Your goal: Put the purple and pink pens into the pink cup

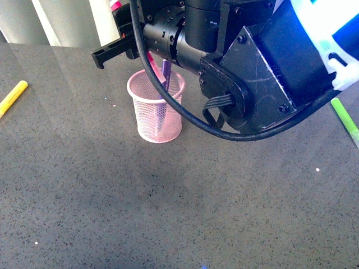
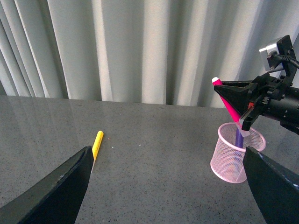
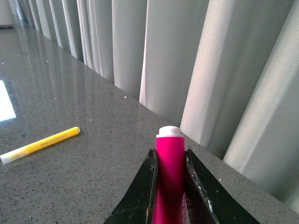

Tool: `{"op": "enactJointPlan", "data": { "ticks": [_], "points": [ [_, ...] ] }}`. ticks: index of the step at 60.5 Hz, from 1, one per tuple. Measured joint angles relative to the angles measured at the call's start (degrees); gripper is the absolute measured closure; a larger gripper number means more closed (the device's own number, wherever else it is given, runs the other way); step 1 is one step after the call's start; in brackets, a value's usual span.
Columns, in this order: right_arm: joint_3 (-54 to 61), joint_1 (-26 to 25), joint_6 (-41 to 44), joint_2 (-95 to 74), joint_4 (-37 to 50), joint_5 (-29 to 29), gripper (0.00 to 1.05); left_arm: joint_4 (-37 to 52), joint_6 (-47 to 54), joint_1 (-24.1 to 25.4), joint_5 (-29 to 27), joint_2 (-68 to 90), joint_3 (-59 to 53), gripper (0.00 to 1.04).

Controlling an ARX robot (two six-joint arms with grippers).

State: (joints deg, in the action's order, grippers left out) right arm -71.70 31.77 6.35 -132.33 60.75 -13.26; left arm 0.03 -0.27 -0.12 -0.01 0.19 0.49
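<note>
Pink pen (image 3: 169, 177): you see it clamped between right gripper (image 3: 170, 186) jaws, above pink cup (image 2: 236, 151).
Left gripper (image 2: 163, 186): jaws wide.

Front view looks steeply down at the bench (image 1: 112, 213) from close above. Left wrist view faces the curtain (image 2: 140, 46); both share the pink cup (image 1: 155, 106) and yellow marker (image 1: 12, 96). Right wrist view is nearest.

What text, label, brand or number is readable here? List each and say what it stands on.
None can be read.
Yellow marker: faint dark print along its barrel in the right wrist view, too small and blurred to read.
Pink pen, purple pen, pink cup, green marker: no lettering visible.
</note>
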Motion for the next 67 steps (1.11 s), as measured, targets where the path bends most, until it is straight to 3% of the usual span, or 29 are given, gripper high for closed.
{"op": "enactJointPlan", "data": {
  "ticks": [32, 48, 58, 67],
  "points": [
    [0.5, 0.7, -1.2, -1.4, -0.2, 1.0, 0.92, 0.0, 0.0, 0.0, 0.0, 0.0, 0.0, 0.07],
    [2.1, -0.3, -2.6, -1.3, -0.5, 2.1, 0.43, 0.0, 0.0, 0.0, 0.0, 0.0, 0.0, 0.07],
    [4.8, -2.2, -2.8, 2.8, -0.5, 3.8, 0.06, 0.0, 0.0, 0.0, 0.0, 0.0, 0.0, 0.07],
    [9.8, -5.0, -2.1, 10.2, -2.7, 10.9, 0.07, 0.0, 0.0, 0.0, 0.0, 0.0, 0.0, 0.07]
  ]
}}
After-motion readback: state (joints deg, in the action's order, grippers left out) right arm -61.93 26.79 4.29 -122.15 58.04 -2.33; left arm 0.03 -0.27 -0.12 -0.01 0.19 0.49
